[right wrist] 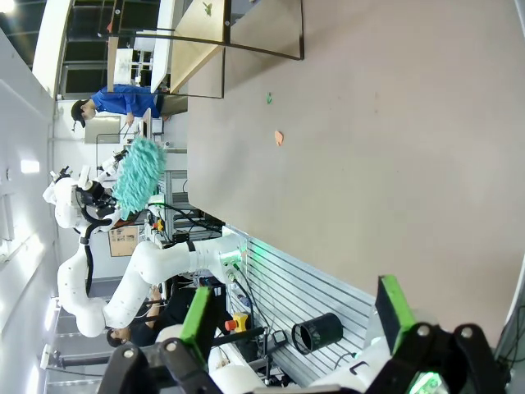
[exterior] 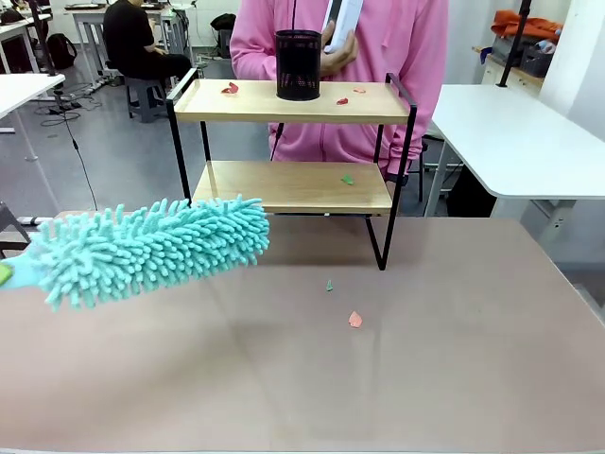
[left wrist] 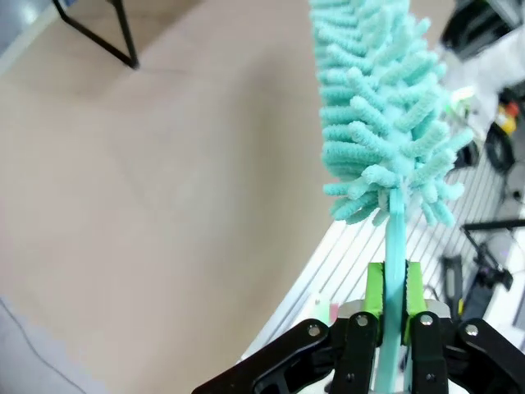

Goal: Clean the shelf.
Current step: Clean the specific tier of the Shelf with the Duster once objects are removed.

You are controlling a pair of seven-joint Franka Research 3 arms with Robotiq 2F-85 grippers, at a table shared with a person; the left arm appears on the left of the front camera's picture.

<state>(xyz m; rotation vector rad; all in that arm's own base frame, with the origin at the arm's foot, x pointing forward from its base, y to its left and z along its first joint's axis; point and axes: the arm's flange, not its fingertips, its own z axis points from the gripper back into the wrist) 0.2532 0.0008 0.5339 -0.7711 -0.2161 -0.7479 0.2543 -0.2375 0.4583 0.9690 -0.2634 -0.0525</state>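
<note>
While left tool (left wrist: 394, 285) clamps teal duster (exterior: 151, 248) handle, right tool (right wrist: 295, 308) gapes wide; shelf (exterior: 284, 112) holds paper scraps (exterior: 230, 88).

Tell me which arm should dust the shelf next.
Left. The left gripper is shut on the teal duster, whose head hangs short of the shelf; the right gripper is open, empty and well back from it.
</note>
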